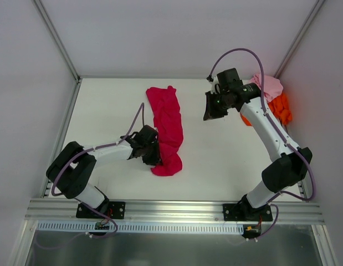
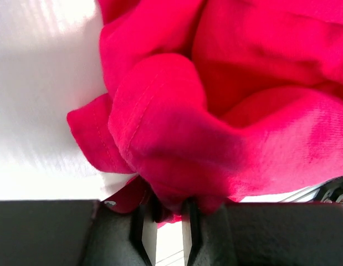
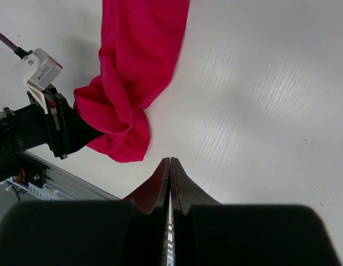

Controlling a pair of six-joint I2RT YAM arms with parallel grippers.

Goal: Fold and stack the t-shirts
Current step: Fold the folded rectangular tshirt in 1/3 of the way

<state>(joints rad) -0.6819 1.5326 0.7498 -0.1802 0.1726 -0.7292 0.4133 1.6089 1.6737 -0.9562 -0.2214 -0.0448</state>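
The crimson-magenta t-shirt [image 1: 167,124] lies bunched in a long strip down the middle of the table. My left gripper [image 1: 150,153] is shut on its near end, where the cloth bulges over the jaws in the left wrist view [image 2: 177,133]. The shirt also shows in the right wrist view [image 3: 132,72]. The pale pink t-shirt [image 1: 267,86] and the bright orange t-shirt [image 1: 281,108] lie crumpled at the far right corner. My right gripper [image 1: 214,110] is shut and empty, raised above the table left of that pile, with its fingers [image 3: 160,185] pressed together.
White walls and metal frame posts [image 1: 57,41] enclose the table on three sides. An aluminium rail [image 1: 171,209] runs along the near edge where both arm bases are bolted. White tabletop [image 1: 215,155] shows between the crimson shirt and the right arm.
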